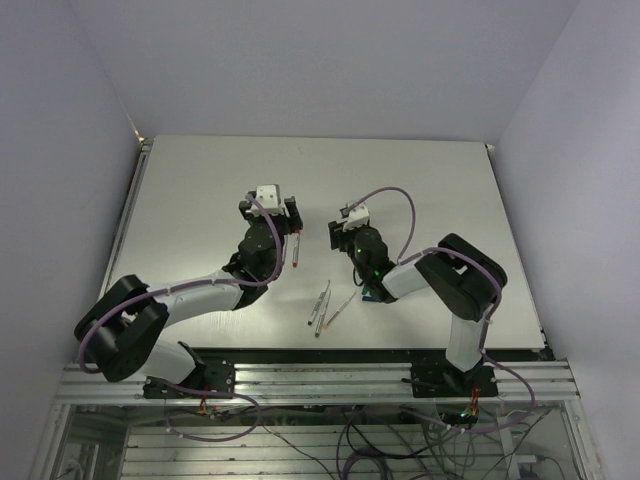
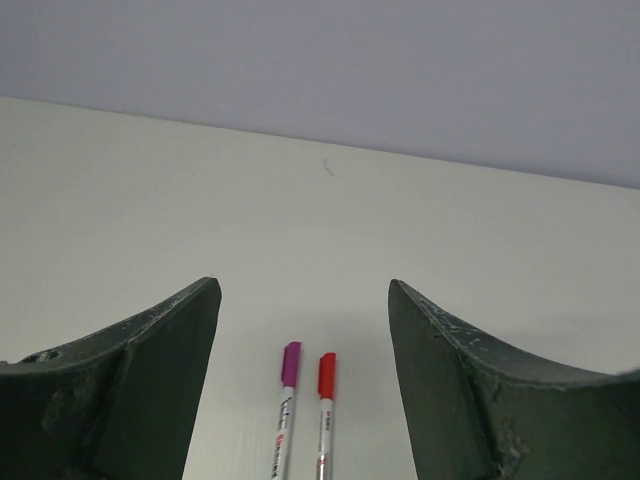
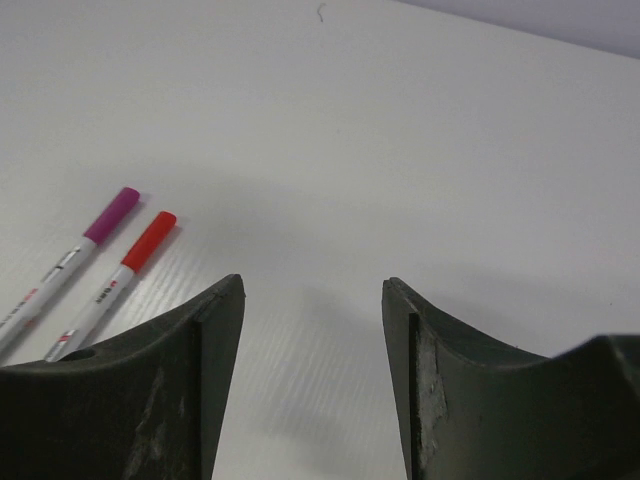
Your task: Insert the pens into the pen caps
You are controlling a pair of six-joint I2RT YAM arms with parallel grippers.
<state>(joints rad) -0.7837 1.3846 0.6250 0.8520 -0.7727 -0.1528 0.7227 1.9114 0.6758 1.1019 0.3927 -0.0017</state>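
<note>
Two capped pens lie side by side on the white table, one with a purple cap [image 2: 290, 364] and one with a red cap [image 2: 326, 375]. They sit low between the fingers of my left gripper [image 2: 300, 290], which is open, holds nothing and hovers over them. In the top view this pair [image 1: 298, 247] lies just right of the left gripper [image 1: 270, 208]. My right gripper [image 3: 312, 283] is open and empty, with the purple cap [image 3: 112, 214] and red cap [image 3: 150, 240] off to its left. Three more pens [image 1: 319, 303] [image 1: 340, 309] lie near the front edge. No loose caps are clearly visible.
A small blue piece [image 1: 372, 296] shows beside the right forearm; I cannot tell what it is. The right gripper [image 1: 345, 222] stands mid-table close to the left one. The table's far edge meets a pale wall [image 2: 320, 70].
</note>
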